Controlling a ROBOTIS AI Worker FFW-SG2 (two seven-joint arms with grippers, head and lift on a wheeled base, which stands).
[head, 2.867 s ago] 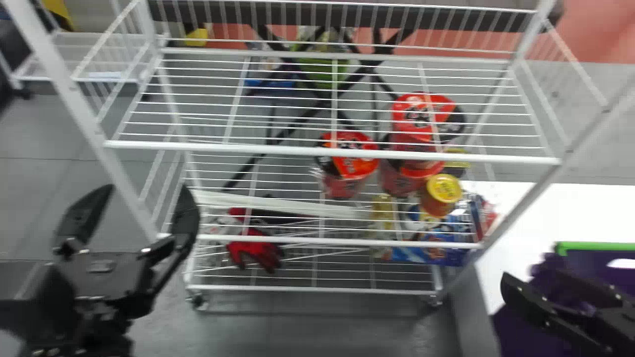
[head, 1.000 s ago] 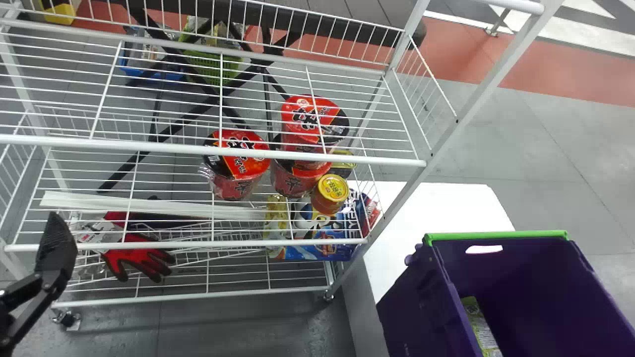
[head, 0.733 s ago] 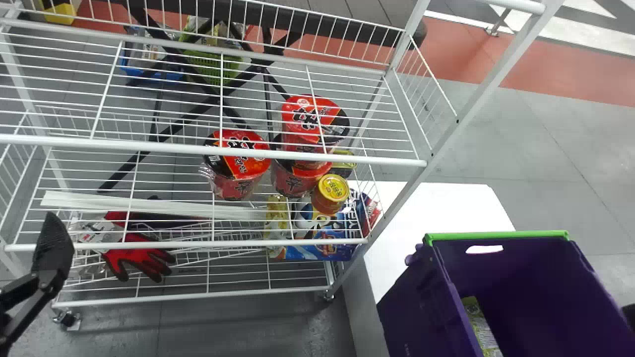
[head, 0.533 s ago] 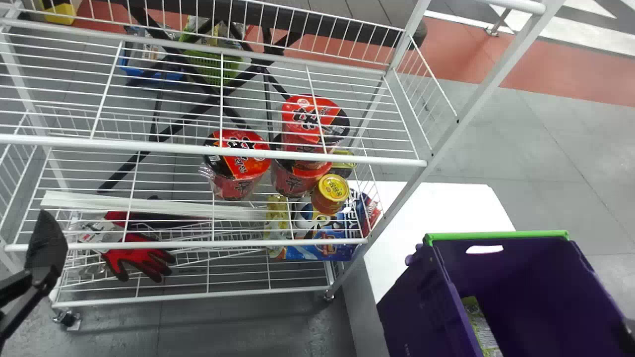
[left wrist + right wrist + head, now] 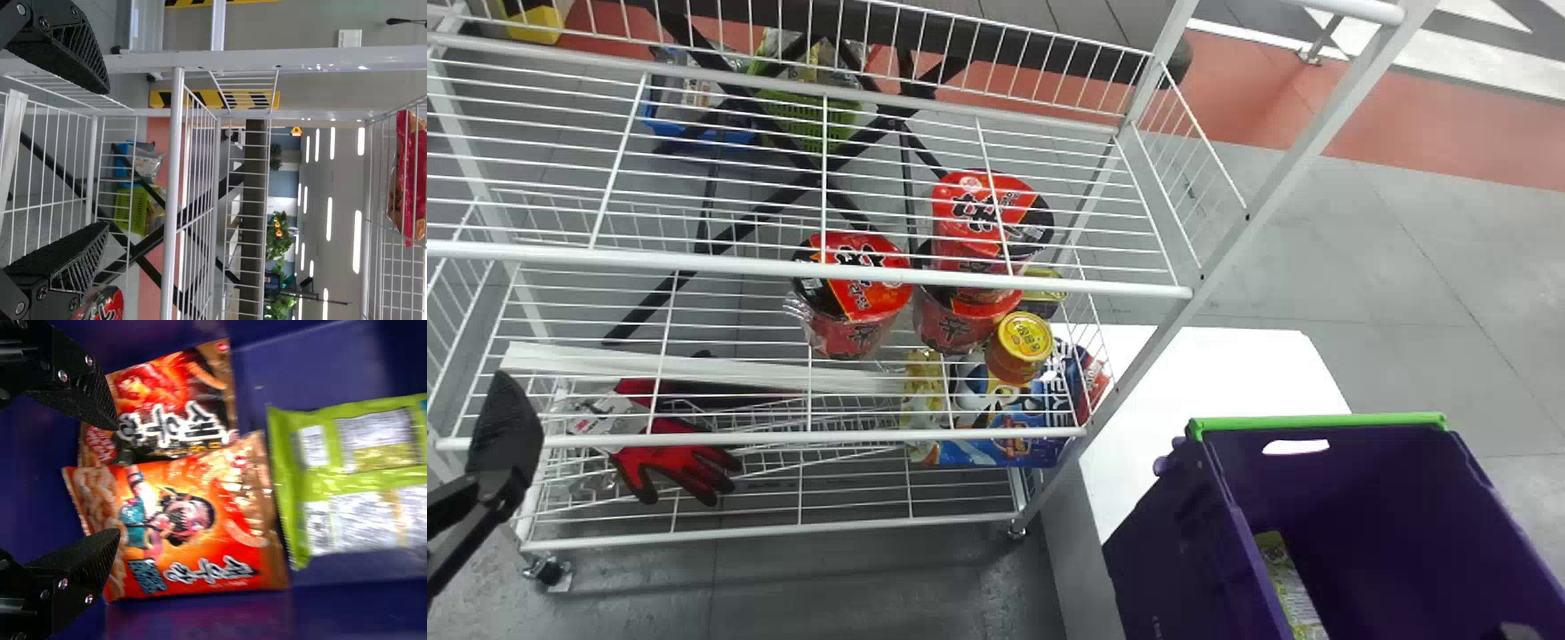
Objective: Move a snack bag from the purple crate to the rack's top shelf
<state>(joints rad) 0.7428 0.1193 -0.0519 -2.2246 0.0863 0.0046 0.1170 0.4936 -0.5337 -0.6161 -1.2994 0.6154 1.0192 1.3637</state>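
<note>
The right gripper [image 5: 1519, 632], mostly cut off in the head view, spread its fingers wide above an orange snack bag [image 5: 230, 497], gripping nothing. In the purple crate [image 5: 1174, 542], this glossy, white-lettered bag partly hid a darker one [image 5: 167, 383] beside a cropped green packet [image 5: 340, 479]. The left gripper [image 5: 503, 444], partly cropped, stood parted and empty before the wire rack [image 5: 720, 264].

in the purple crate [image 5: 1174, 560], an orange snack bag [image 5: 190, 527] overlaps a dark red snack bag [image 5: 167, 403] beside a green snack bag [image 5: 353, 477].
</note>
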